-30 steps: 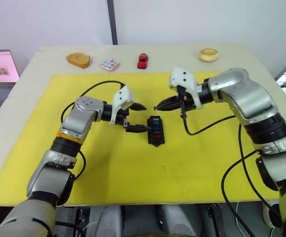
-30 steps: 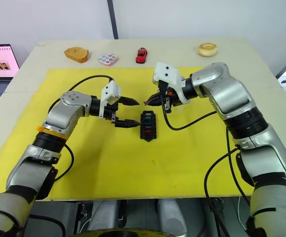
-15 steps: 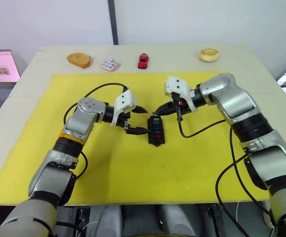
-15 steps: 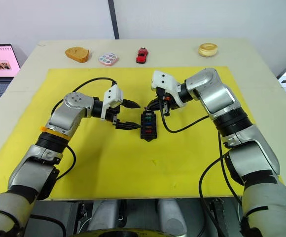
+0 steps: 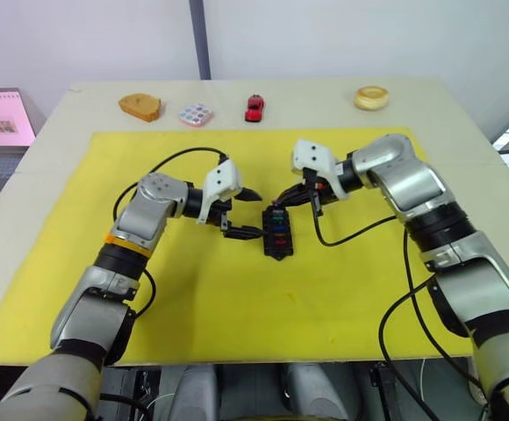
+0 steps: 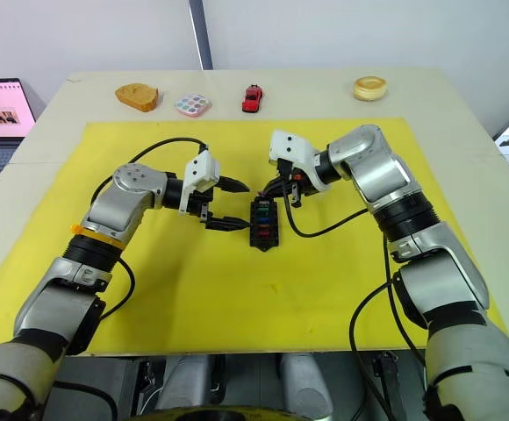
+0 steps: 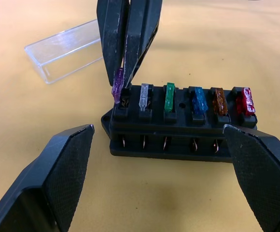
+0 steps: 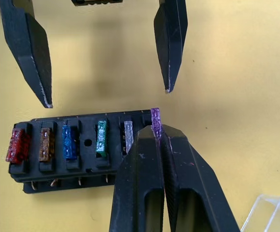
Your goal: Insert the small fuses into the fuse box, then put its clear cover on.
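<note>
Left gripper [image 5: 244,212] spreads its jaws wide beside the fuse box [image 5: 277,234], touching nothing. Right gripper [image 7: 126,72] pinches the purple fuse [image 7: 118,83] at the box's end slot. Five fuses [image 7: 195,99] sit seated; clear cover [image 7: 65,50] lies just behind the box.

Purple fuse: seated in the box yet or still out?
Not seated. The purple fuse is pinched in the right gripper, tilted at the fuse box's end slot; five others stand in theirs.

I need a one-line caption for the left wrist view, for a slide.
Right end effector lowers the purple fuse into the last empty slot of the fuse box; clear cover waits behind.
</note>
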Tool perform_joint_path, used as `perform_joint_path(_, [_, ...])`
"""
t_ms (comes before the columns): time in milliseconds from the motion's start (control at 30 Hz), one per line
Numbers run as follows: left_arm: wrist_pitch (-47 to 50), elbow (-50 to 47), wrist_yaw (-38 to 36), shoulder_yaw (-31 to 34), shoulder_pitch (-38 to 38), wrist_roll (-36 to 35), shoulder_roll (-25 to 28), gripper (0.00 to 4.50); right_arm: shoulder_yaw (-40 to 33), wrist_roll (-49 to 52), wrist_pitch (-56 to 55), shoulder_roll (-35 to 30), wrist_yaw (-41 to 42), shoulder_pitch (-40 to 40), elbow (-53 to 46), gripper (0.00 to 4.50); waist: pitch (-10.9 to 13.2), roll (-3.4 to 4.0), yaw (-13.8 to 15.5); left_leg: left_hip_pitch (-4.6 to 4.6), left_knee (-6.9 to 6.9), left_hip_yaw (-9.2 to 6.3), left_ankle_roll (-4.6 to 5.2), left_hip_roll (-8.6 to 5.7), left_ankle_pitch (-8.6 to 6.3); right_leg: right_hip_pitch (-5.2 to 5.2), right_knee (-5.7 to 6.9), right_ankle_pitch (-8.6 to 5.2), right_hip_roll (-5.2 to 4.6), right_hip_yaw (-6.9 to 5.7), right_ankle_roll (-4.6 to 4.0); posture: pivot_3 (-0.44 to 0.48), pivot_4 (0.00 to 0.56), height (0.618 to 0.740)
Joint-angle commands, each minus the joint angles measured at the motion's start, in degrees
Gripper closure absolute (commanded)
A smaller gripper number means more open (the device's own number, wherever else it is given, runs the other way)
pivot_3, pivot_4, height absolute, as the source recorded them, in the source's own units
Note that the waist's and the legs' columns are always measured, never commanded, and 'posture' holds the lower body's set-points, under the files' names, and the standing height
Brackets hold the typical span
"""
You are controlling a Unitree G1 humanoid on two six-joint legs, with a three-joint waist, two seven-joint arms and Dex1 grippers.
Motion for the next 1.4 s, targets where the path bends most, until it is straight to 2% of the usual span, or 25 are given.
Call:
perform_joint_path(33, [-1.5, -0.3, -0.1, 0.6, -1.1, 0.7, 0.5, 0.02, -1.7, -0.7, -1.3, 0.5, 0.3, -0.5, -0.2, 4.5, 0.0, 0.0, 0.0, 0.0, 0.0, 0.0, 0.0, 0.0, 0.0, 0.0, 0.0, 0.0, 0.0, 0.0, 0.0, 0.0, 0.15, 0.74])
perform_joint_path(867, [-2.8, -0.4, 0.2, 0.9, -0.4, 1.4, 0.6, 0.02, -0.4, -4.6, -5.3, 1.8, 1.6, 0.4, 6.0, 4.5, 0.0, 0.01, 0.0, 0.08, 0.02, -0.01, 0.0, 0.0, 0.0, 0.1, 0.01, 0.0, -0.01, 0.0, 0.0, 0.0, 0.15, 0.74])
perform_joint_path(1300, [-2.7, -0.7, 0.4, 0.9, -0.2, 1.3, 0.6, 0.02, -1.8, -4.8, -4.7, 2.0, 2.7, 0.1, 4.8, 4.5, 0.0, 0.01, 0.0, 0.1, 0.03, -0.01, 0.0, -0.01, 0.0, 0.11, 0.02, 0.0, 0.0, 0.0, 0.0, 0.0, 0.15, 0.74])
perform_joint_path(1400, [-2.7, -0.8, 0.3, 0.8, -0.2, 1.3, 0.5, 0.0, -2.1, -4.7, -4.1, 1.8, 2.7, 0.2, 4.0, 3.54, 0.0, 0.01, 0.0, 0.1, 0.02, -0.01, 0.0, -0.01, 0.0, 0.11, 0.02, 0.0, 0.0, 0.0, 0.0, 0.0, 0.15, 0.74])
